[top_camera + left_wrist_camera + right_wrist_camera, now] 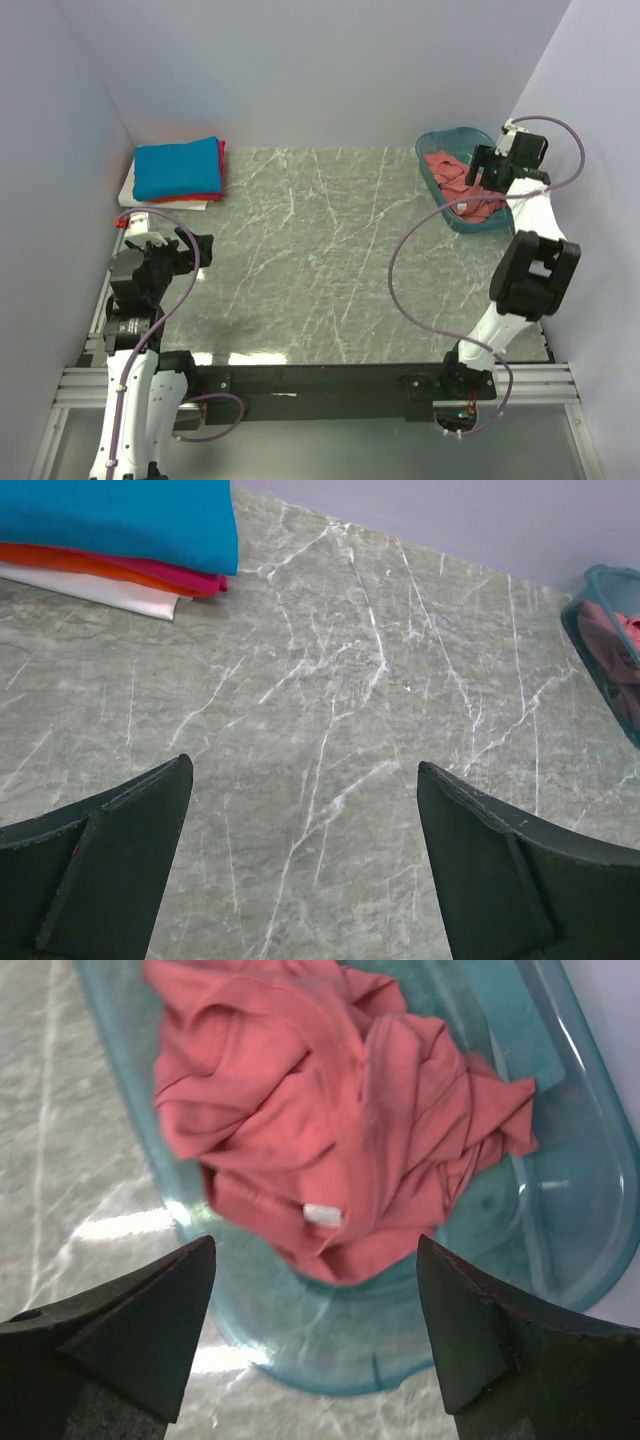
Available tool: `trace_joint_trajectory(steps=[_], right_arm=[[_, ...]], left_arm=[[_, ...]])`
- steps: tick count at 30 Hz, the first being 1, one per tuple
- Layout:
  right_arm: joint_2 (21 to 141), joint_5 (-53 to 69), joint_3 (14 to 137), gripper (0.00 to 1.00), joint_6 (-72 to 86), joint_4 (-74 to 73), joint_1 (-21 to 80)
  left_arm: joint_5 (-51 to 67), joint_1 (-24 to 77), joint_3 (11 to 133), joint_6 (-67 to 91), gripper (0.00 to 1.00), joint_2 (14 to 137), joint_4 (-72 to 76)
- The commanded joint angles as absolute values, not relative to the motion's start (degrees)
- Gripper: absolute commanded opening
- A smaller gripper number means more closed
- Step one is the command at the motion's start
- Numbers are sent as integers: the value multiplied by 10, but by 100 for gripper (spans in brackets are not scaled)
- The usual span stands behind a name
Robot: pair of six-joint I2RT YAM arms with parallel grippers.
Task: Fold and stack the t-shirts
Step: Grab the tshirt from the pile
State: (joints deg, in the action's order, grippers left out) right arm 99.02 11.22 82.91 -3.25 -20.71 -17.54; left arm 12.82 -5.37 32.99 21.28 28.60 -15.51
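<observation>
Pink shirt [330, 1130] lies crumpled in the bin [585, 1175], so we hold our right gripper [315, 1250] just above it, jaws apart, probably to pick it. Our left gripper [305, 770], also apart and empty, waits over the table [330, 680] near the folded stack [178, 170].

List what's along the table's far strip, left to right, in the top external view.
Stack of folded t-shirts, blue on top → bare marble table → teal bin holding the crumpled salmon-pink t-shirt.
</observation>
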Motion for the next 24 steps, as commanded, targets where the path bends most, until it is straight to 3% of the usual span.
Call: trace_joint_trajectory(steps=[1,7,19,22,23,24], right_arm=[[1032,120,902,86,-44,-241,-184],[1145,116,992,84,-40,-263,-185],[1283,125,1135,64,-36,-336,-184],[1277,140,1122,35,-42,-332,-183],[1256,149,1095,20,-45,-324,-182],[1240,150,1076,14,-46,-299,-180]], left_arm=[[135,-54,336,214,99,284,-140],[134,-53,337,213,99,289,-142],[129,-54,339,212,100,301,-146],[129,-54,340,212,99,304,-145],[130,-54,339,212,100,307,-146],[128,-54,341,211,99,307,-147]])
